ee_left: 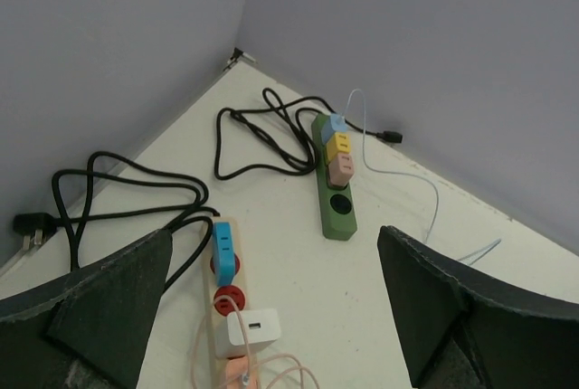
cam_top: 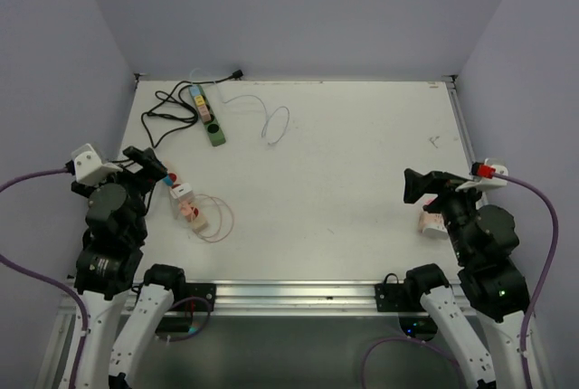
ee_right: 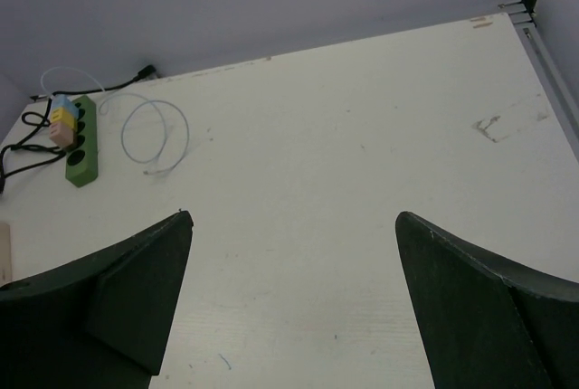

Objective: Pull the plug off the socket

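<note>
**Both tools open, plug seated in the strip**

The left tool (ee_left: 276, 244) hangs with its jaws spread wide and empty, high above the beige power strip's left side. A white plug (ee_left: 251, 327) sits plugged into that strip, with a blue plug (ee_left: 223, 241) just beyond it. A green strip (ee_left: 336, 213) lies farther back. The right tool (ee_right: 294, 226), jaws likewise spread and empty, is well to the beige strip's right over the bench (cam_top: 344, 154).

We found ourselves in a robotics lab cell: a white rectangular surface (cam_top: 362, 154) boxed in by plain lavender walls (cam_top: 298, 9), a black jointed left arm (cam_top: 113, 226) and right arm (cam_top: 479, 244) bolted to a silver aluminium rail (cam_top: 298, 291), and purple cables (cam_top: 36, 176) trailing from them.
</note>
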`<state>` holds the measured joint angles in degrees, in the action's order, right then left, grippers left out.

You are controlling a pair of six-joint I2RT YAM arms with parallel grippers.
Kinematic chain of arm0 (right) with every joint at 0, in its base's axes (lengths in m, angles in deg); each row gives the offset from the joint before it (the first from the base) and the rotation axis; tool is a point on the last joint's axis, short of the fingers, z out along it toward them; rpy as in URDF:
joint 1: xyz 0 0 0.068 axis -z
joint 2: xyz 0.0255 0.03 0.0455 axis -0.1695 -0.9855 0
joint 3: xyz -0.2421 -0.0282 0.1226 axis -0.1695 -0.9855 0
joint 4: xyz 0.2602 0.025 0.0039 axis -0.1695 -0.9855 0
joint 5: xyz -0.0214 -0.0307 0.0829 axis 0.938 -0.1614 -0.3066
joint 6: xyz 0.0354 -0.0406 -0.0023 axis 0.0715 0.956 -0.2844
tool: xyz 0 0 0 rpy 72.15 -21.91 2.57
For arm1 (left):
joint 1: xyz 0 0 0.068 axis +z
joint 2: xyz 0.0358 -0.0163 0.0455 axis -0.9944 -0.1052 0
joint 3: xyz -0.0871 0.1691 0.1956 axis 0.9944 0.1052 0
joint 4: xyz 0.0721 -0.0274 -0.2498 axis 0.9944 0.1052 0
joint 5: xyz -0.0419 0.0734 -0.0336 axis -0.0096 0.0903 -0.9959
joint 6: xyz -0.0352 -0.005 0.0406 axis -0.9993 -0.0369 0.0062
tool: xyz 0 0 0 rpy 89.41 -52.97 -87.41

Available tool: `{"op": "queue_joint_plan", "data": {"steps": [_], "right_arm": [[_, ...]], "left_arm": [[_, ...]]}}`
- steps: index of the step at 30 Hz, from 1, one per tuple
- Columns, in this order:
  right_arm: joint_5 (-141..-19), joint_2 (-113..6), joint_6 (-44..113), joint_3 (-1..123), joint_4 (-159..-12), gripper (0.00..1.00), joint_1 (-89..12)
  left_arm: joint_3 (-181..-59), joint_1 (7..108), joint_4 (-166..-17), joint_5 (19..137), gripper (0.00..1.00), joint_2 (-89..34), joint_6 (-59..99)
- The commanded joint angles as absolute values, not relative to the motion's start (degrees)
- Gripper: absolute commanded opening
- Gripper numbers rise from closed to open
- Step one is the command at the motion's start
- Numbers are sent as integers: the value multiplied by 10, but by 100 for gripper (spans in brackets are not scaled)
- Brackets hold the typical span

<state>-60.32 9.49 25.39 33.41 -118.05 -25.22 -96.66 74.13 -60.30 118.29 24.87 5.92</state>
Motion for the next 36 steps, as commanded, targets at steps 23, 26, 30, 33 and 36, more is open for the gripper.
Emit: {"op": "queue_joint_plan", "data": {"steps": [23,26,30,33,36], "right_arm": [[-677,86,242,309,-1157,99,-254],[-690,74,243,316,-1163,99,-254],[-701,74,237,311,-1159,99,-254],[-702,68,236,311,-1156,99,-254],[-704,62,239,316,-1157,99,-254]], "left_arm": [[-933,743,-538,1153,100,-103,-29],[-934,745,-530,1150,100,-128,-30],[-927,746,-528,1131,100,-152,-33],[-917,746,-531,1116,100,-164,-40],[-903,746,-537,1106,98,-171,-44]]}}
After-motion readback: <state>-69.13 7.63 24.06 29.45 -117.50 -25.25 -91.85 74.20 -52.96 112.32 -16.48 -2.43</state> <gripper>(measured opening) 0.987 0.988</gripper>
